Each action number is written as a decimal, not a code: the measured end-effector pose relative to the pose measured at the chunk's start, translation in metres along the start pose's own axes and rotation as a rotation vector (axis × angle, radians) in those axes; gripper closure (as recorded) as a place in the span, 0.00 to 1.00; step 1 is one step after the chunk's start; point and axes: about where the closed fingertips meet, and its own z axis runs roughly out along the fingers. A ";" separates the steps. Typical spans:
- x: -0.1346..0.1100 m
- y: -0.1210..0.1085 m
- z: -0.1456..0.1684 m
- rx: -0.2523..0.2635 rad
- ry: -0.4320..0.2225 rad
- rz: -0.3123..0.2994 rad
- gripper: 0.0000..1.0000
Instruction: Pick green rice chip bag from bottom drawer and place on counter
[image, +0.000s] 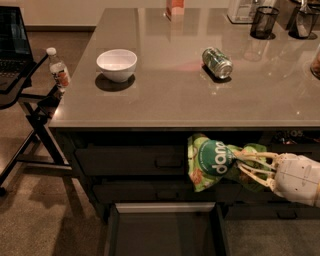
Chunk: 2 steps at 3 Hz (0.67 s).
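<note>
The green rice chip bag (212, 161) is light green with a dark green round logo and orange patches. It hangs in the air in front of the drawer fronts, just under the counter's front edge. My white gripper (241, 163) reaches in from the right and is shut on the bag's right side. The bottom drawer (165, 231) stands pulled open below the bag, dark inside with a pale front edge. The grey-beige counter (170, 95) lies above.
On the counter sit a white bowl (116, 64), a green can (217, 62) on its side, black mesh cups (263, 22) at the back right and an orange box (175, 7). A black side stand (30, 100) with a water bottle (58, 69) is at the left.
</note>
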 end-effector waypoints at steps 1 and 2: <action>-0.021 -0.006 -0.011 0.001 0.023 -0.071 1.00; -0.059 -0.020 -0.035 0.017 0.022 -0.170 1.00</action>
